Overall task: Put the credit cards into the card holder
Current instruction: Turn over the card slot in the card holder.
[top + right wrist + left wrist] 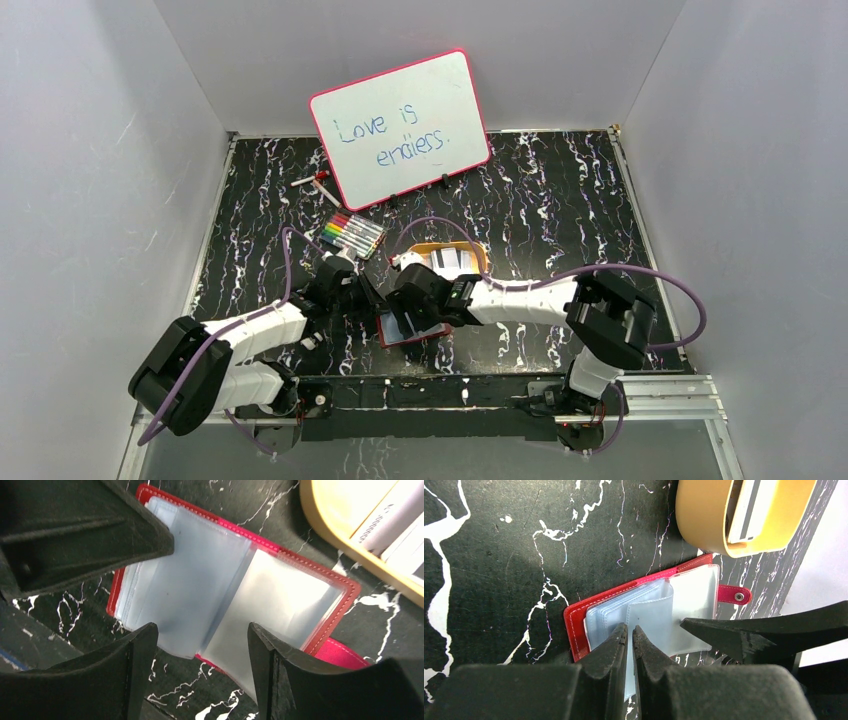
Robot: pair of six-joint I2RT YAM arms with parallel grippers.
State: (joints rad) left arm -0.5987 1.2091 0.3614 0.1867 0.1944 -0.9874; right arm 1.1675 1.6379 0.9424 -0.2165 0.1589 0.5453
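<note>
The card holder [579,617] lies open on the dark marbled table, red cover down and clear sleeves [200,585] fanned up. My left gripper [630,628] is shut, pinching the edge of one clear sleeve. My right gripper [200,640] hovers open just over the holder's near edge, with nothing between its fingers; one of its fingers [744,630] reaches in from the right in the left wrist view. The credit cards [749,510] rest in the orange tray [704,520] just beyond the holder. From above, both grippers meet over the holder [388,332].
A set of colour markers [352,235] lies behind the left gripper. A pink-framed whiteboard [400,125] leans at the back, with a loose marker [318,180] beside it. Grey walls enclose the table on three sides.
</note>
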